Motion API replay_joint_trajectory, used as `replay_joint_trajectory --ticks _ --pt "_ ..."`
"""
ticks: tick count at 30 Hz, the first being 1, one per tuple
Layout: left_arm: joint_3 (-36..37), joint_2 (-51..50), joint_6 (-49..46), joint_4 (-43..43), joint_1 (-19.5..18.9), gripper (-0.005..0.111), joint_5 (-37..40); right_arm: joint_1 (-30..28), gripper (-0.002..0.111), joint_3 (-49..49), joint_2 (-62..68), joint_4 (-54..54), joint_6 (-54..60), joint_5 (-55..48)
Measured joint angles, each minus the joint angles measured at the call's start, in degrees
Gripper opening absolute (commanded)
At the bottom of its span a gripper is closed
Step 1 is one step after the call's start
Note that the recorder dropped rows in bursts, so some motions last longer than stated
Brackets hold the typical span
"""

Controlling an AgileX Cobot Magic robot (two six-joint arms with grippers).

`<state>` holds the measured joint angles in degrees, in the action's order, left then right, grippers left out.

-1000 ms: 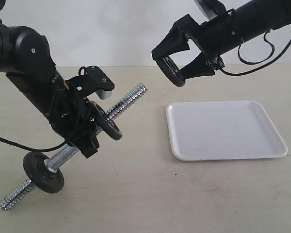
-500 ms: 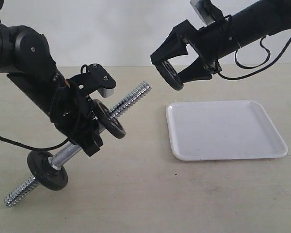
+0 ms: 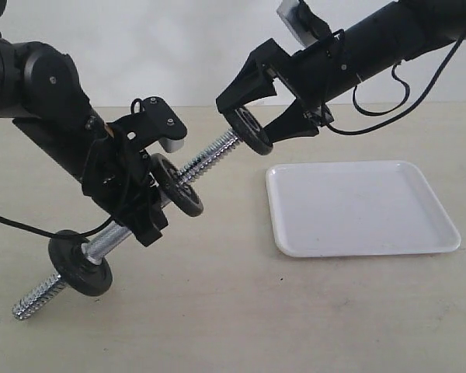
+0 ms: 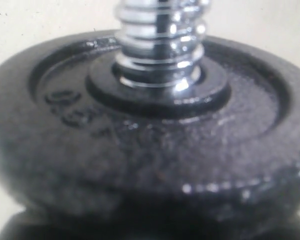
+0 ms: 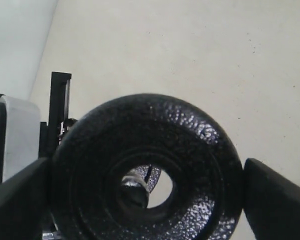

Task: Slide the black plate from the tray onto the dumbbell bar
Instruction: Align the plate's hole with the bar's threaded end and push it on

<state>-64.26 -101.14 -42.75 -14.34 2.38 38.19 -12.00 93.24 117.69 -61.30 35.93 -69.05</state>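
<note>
My right gripper [image 3: 252, 130] is shut on the black plate [image 3: 248, 132], held on edge right at the upper threaded tip of the dumbbell bar [image 3: 206, 162]. In the right wrist view the black plate [image 5: 147, 172] fills the frame between my fingers [image 5: 275, 200], and the bar's chrome tip [image 5: 137, 180] shows through its centre hole. My left gripper [image 3: 132, 198] holds the bar tilted, shut on its smooth middle. Two more black discs sit on the bar, one [image 3: 176, 185] by the left gripper and one [image 3: 80, 262] low down. The white tray [image 3: 361, 206] lies bare on the right.
In the left wrist view a black disc [image 4: 150, 135] on the threaded rod [image 4: 160, 45] fills the frame; the jaws are hidden. The bar's lower threaded end [image 3: 35, 299] hangs near the beige tabletop [image 3: 241, 311]. A cable [image 3: 31, 229] trails from the left arm.
My right gripper has carried the plate left and slightly down, from above the tray to the bar's upper tip. The left arm has tilted the bar slightly, its lower end shifting right.
</note>
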Motion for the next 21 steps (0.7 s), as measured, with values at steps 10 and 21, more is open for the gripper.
replay_joint_trajectory --ticks 10,21 --pt "1.59 0.0 0.22 -0.21 0.0 0.004 -3.6 0.0 0.008 0.0 -1.29 1.99 -1.03 0.0" --pt "1.96 1.45 -1.22 -1.15 0.0 0.004 -3.01 0.0 0.008 0.0 -0.99 2.09 -0.2 -0.12"
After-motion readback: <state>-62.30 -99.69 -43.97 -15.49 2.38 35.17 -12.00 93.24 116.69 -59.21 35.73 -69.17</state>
